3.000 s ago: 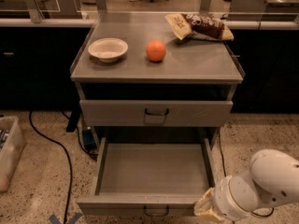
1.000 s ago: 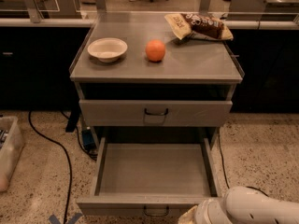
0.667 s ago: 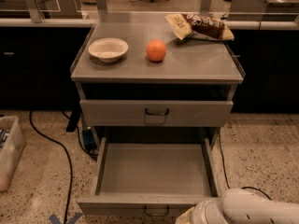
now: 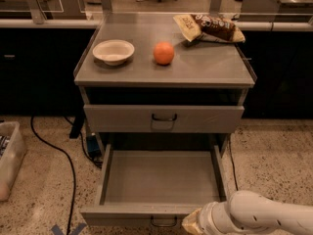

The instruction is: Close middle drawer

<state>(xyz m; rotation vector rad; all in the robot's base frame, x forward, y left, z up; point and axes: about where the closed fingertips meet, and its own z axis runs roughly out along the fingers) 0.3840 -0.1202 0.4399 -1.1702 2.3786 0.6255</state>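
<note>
The middle drawer (image 4: 161, 177) is pulled out fully, a wide shallow grey tray with nothing in it. Its flat front (image 4: 122, 215) lies along the bottom of the camera view, with a small dark loop handle (image 4: 164, 223) at centre. My gripper (image 4: 192, 223) is at the bottom edge, just right of that handle and against the drawer front. The white arm (image 4: 264, 214) reaches in from the lower right. The gripper's lower part is cut off by the frame's edge.
The drawer above (image 4: 164, 117) is shut. On the cabinet top (image 4: 205, 67) are a white bowl (image 4: 113, 51), an orange (image 4: 164, 53) and a chip bag (image 4: 209, 28). A black cable (image 4: 58, 155) and a bin (image 4: 9, 160) lie on the floor at left.
The arm has moved left and lower along the bottom edge, bringing the gripper from the drawer's right corner close to the handle. The drawer stays pulled out.
</note>
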